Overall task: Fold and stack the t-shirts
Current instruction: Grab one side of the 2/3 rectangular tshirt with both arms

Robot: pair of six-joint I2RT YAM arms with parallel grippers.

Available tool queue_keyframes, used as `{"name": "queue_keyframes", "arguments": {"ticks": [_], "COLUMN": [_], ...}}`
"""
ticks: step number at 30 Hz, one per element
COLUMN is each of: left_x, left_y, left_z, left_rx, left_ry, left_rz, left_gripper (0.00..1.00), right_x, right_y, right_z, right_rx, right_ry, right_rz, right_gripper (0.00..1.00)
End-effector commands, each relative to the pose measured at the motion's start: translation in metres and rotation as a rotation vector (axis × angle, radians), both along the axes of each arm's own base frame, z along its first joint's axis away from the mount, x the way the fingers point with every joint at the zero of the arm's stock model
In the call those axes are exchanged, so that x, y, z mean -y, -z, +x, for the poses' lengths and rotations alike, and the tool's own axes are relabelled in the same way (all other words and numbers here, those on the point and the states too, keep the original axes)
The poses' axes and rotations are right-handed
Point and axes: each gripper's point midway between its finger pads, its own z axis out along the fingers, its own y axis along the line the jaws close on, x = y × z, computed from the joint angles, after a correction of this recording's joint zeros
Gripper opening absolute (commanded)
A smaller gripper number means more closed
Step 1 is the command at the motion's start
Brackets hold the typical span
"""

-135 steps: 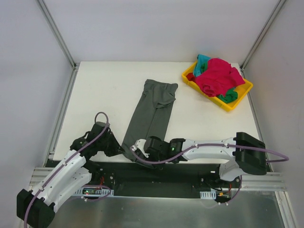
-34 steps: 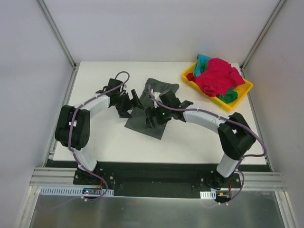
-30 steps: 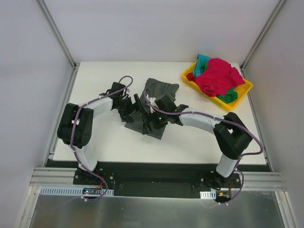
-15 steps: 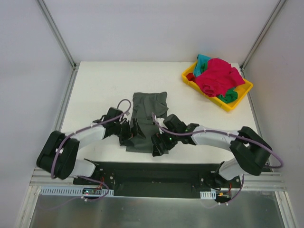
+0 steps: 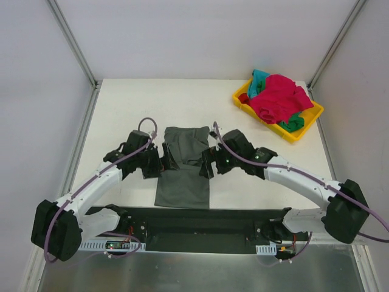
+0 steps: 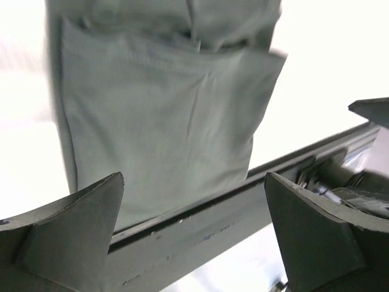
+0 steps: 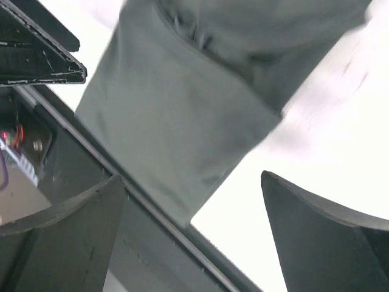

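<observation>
The dark olive-grey t-shirt (image 5: pixel 182 182) lies folded into a long strip in the middle of the table, its near end at the front edge. An upper layer is folded over its near half. My left gripper (image 5: pixel 166 158) stands open at the strip's left side and my right gripper (image 5: pixel 206 164) stands open at its right side; neither holds anything. In the left wrist view the shirt (image 6: pixel 164 121) lies beyond the open gripper (image 6: pixel 194 234). The right wrist view has the shirt (image 7: pixel 182 103) above its open gripper (image 7: pixel 194 237). The magenta-red t-shirt (image 5: pixel 276 97), teal t-shirt (image 5: pixel 259 77) and green t-shirt (image 5: pixel 293 123) lie crumpled together.
A yellow tray (image 5: pixel 296 135) at the back right holds the crumpled shirts. A black rail (image 5: pixel 200 222) runs along the table's near edge, just under the strip's end. Metal frame posts (image 5: pixel 76 48) rise at the back corners.
Both grippers brought the folded shirt toward the near edge, then let go. They have now drawn back and apart to the strip's two sides.
</observation>
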Motion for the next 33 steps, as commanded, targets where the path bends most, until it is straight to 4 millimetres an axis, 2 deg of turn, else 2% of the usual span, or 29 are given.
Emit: {"name": "queue_keyframes", "arguments": {"ticks": [1,2,4,8,11,14,18,19,20,22,28,31,33], "left_x": [-0.03,-0.037,-0.042,-0.028,-0.028,-0.025,-0.024,-0.023,-0.023,-0.021,-0.032,-0.04,-0.045], "left_y": [-0.02,-0.014,-0.008,-0.004,0.002,0.014,0.04,0.043,0.048,0.054,0.066,0.07,0.073], "left_z": [0.059,0.069,0.09,0.131,0.158,0.176,0.179,0.178,0.176,0.176,0.176,0.176,0.177], "left_rx": [0.088,0.057,0.033,0.033,0.032,0.008,-0.054,-0.065,-0.078,-0.092,-0.103,-0.097,-0.099], "left_ry": [-0.137,-0.173,-0.234,-0.218,-0.224,-0.2,-0.171,-0.163,-0.156,-0.145,-0.174,-0.184,-0.196], "left_rz": [0.089,0.103,0.093,0.056,0.077,0.08,0.092,0.089,0.09,0.089,0.138,0.175,0.19], "left_gripper": [0.99,0.99,0.99,0.98,0.92,0.83,0.68,0.61,0.48,0.38,0.17,0.0,0.0], "right_x": [-0.02,-0.03,-0.043,-0.047,-0.049,-0.044,-0.041,-0.041,-0.044,-0.048,-0.069,-0.079,-0.077], "right_y": [-0.027,-0.032,-0.028,-0.01,-0.004,0.002,0.009,0.011,0.013,0.014,0.022,0.029,0.039], "right_z": [0.044,0.053,0.076,0.114,0.126,0.13,0.135,0.135,0.136,0.136,0.147,0.152,0.158], "right_rx": [0.124,0.149,0.165,0.091,0.06,0.05,0.015,-0.002,-0.022,-0.056,-0.101,-0.125,-0.13], "right_ry": [-0.084,-0.128,-0.141,-0.062,-0.028,-0.011,0.005,0.008,0.011,0.004,-0.024,-0.025,-0.002], "right_rz": [-0.038,-0.049,-0.105,-0.217,-0.22,-0.223,-0.197,-0.179,-0.158,-0.112,-0.022,0.004,-0.021], "right_gripper": [0.96,0.96,0.96,0.96,0.96,0.96,0.96,0.96,0.96,0.96,0.99,0.99,0.99]}}
